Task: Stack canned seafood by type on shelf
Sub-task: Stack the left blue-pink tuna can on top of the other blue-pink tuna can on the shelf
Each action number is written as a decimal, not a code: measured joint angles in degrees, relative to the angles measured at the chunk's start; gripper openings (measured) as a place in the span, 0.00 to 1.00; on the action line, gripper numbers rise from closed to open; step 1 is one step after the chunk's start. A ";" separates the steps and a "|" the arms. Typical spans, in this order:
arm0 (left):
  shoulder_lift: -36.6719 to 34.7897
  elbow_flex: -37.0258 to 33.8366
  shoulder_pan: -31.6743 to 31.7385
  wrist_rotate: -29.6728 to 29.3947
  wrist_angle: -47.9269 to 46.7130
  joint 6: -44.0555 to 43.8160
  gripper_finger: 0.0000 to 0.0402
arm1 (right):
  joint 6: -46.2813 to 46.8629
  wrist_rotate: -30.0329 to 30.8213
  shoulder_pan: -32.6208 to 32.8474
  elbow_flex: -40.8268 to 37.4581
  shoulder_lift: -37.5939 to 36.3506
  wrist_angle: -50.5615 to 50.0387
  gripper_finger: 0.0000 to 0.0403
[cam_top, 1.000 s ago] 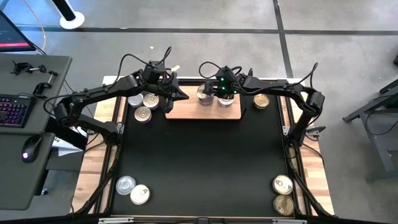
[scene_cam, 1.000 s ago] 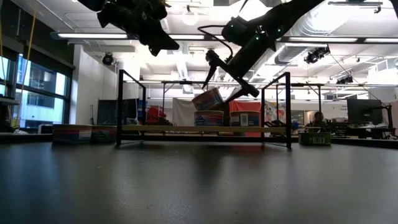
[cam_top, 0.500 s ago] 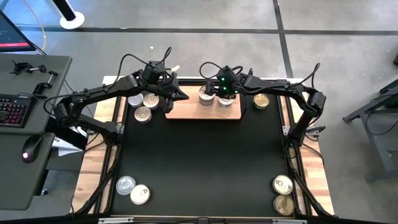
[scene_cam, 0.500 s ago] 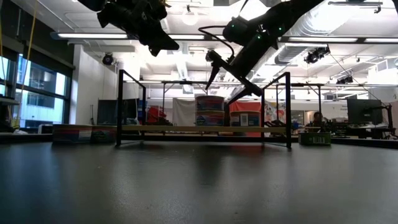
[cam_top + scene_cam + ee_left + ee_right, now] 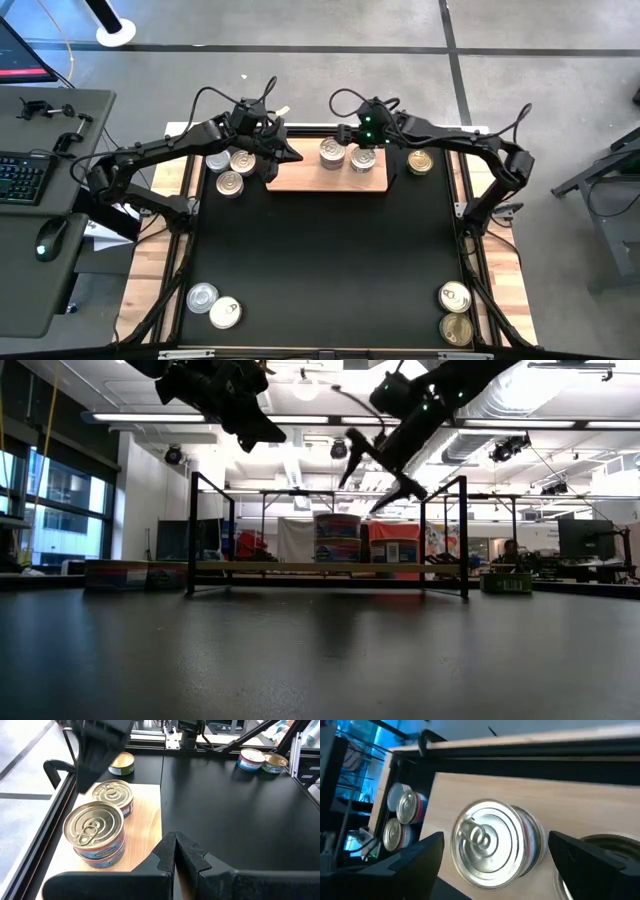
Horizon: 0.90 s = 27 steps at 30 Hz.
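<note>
Black mat point(image 5: 320, 250): fills the frame's centre in the high view.

Shelf point(image 5: 325, 177): pale wood board at the mat's upper-centre edge.

Stack of two cans point(image 5: 332, 152): on the shelf, silver pull-tab lid up; in the right wrist view it lies between and beyond the two fingers, untouched.

Single can point(image 5: 363, 158): just right of the stack on the shelf.

Right gripper point(image 5: 366, 128): raised above the shelf's upper edge, fingers point(image 5: 412, 857) spread wide, empty.

Left gripper point(image 5: 284, 152): at the shelf's left end, fingers together, empty.

Loose cans point(image 5: 231, 168): clustered left of the shelf; others at the lower corners.
</note>
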 joint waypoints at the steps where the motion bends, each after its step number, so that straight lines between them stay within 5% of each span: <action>1: 0.00 -0.01 0.00 0.00 0.00 -0.09 0.00 | -0.56 0.02 0.06 0.00 -0.69 0.73 0.86; 7: 0.00 0.01 -0.58 0.64 0.20 -3.05 0.00 | -4.29 -2.14 1.87 0.00 -3.34 9.09 0.86; 15: -2.98 0.00 -5.68 4.32 0.18 -5.70 0.00 | -8.84 -15.45 6.82 0.04 -4.05 24.97 0.86; 22: -7.24 0.01 -12.62 3.15 -9.56 -6.36 0.00 | -12.86 -16.96 10.40 0.04 -5.33 21.60 0.86; 24: -9.50 0.01 -14.64 -0.47 -16.56 -6.83 0.00 | -14.09 -17.32 11.70 0.04 -6.15 20.17 0.86; 27: -13.19 0.01 -18.46 -15.27 -28.94 -14.70 0.00 | -16.33 -16.42 13.83 0.04 -7.59 16.47 0.83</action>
